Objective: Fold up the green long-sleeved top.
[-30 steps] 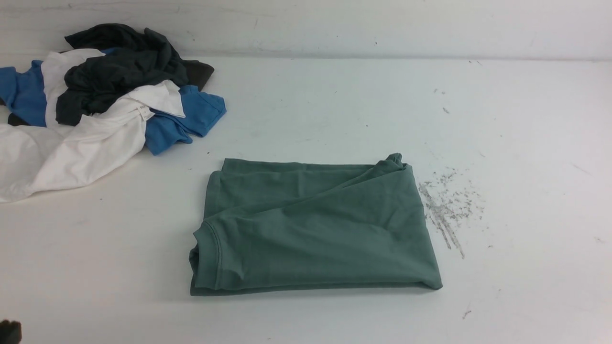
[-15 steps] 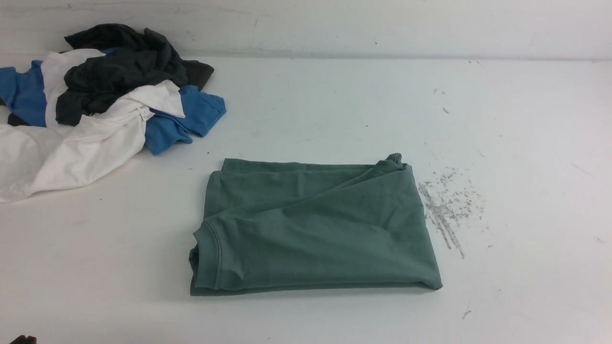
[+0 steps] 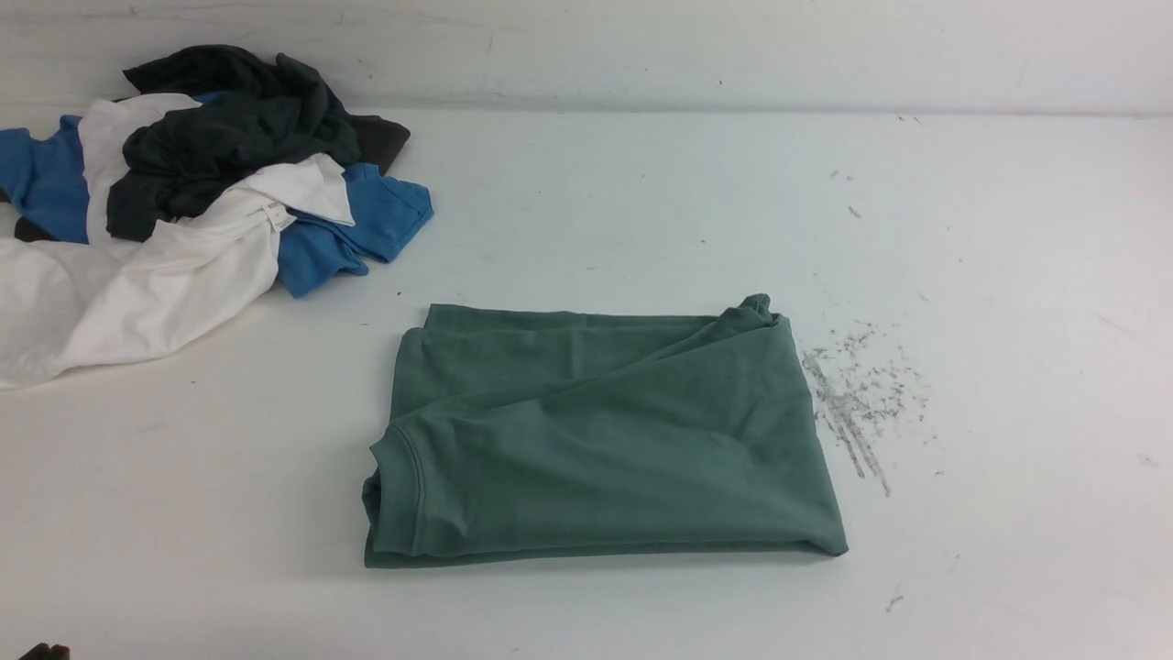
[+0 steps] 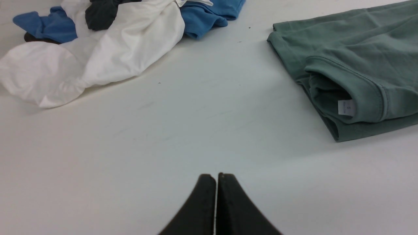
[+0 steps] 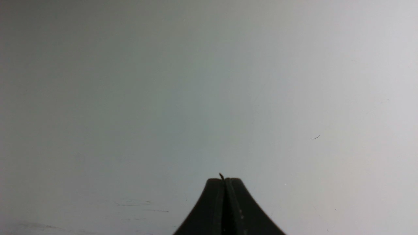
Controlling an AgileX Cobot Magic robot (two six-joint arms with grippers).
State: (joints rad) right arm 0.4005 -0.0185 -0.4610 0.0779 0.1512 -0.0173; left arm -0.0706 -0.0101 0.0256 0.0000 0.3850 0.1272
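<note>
Judging from how the green long-sleeved top [image 3: 600, 435] lies, you can treat the fold as essentially done: it forms a compact rectangle on the counter [image 3: 641, 211], with no sleeve trailing out. The ribbed neck [image 4: 359, 85] and its white label [image 4: 346, 107] sit at the end of the bundle facing the left tool. One corner at the far end [image 3: 756, 307] is slightly bunched and the top layer carries diagonal creases. What remains, at most, is smoothing; no further fold looks necessary.

Note the position of each tool:

- Left tool [image 4: 216, 178]: its two fingers are pressed together with nothing between them. It sits low over bare counter, with the top ahead of it and off to one side, well apart. A loose pile of clothes [image 4: 98, 49] in white, blue and dark fabric lies ahead on the other side, also out of contact. In the front view only a dark sliver of this arm shows at the lower corner.
- Right tool [image 5: 225, 181]: its fingers are likewise closed flat against each other and empty. A fine dark thread [image 5: 221, 176] seems to stick out at the tip. It faces only bare wall; the top does not appear in its view.

Both arms appear drawn back toward the robot's own side, clear of the garment.
</note>
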